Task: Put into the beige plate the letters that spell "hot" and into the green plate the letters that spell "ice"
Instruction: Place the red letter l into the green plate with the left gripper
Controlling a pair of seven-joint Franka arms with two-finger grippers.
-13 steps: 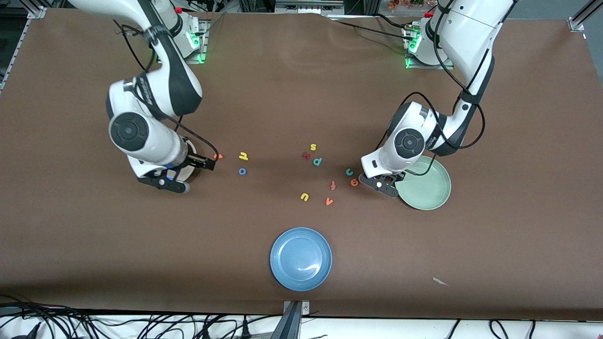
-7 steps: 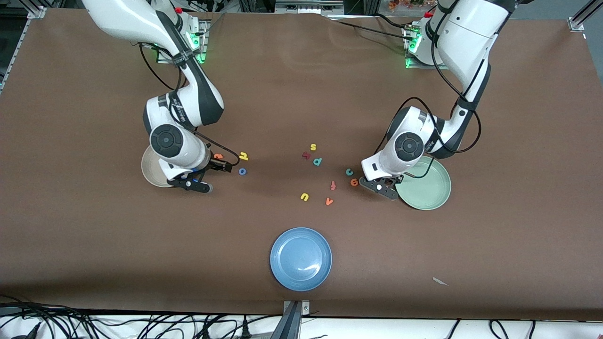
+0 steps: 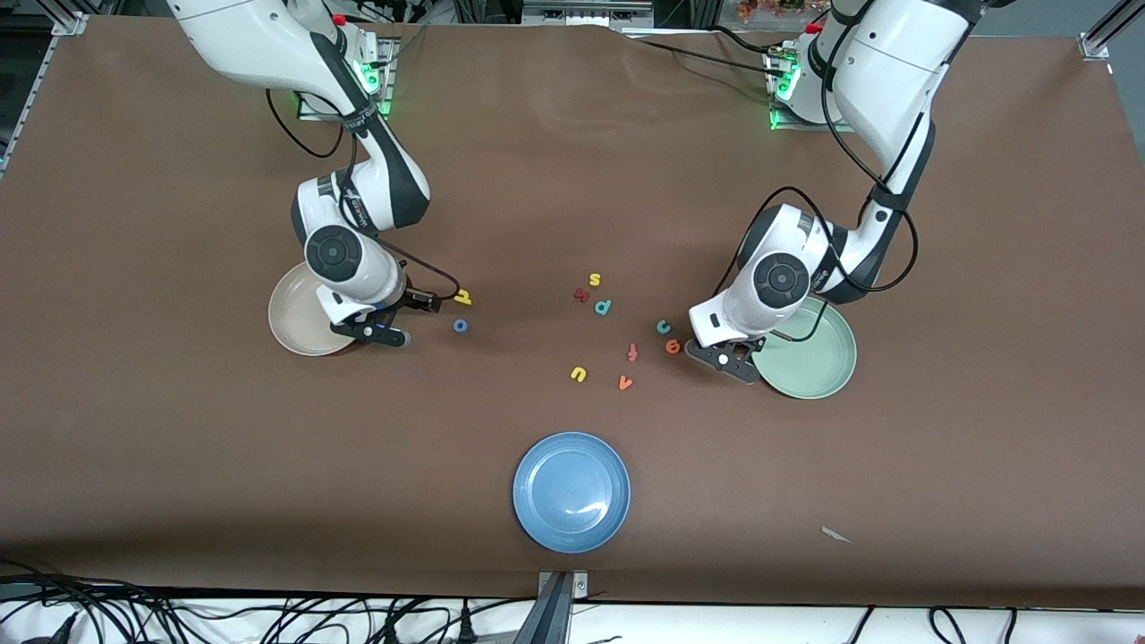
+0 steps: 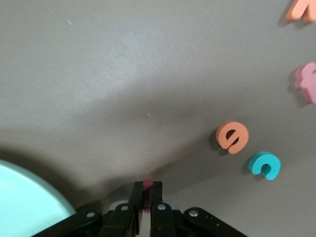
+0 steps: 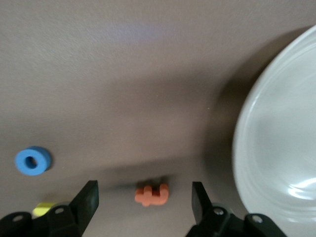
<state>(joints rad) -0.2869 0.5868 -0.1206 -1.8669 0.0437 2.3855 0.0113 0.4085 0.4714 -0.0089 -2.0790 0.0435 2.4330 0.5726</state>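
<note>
Got my left gripper (image 4: 146,197) pinching the red i (image 4: 147,184) by the green plate (image 3: 809,353), next I lift it over the rim, while my right gripper (image 5: 143,197) sits spread around the orange t (image 5: 152,194).

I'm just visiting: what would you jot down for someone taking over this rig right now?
Left gripper: shut on the dark red i, beside the green plate.
Right gripper: open around the orange t on the table, beside the beige plate.
Yellow h and blue o lie nearby; orange e and teal c near the left gripper.
Done: no letter shows in either plate.
Left: all the letters.
</note>
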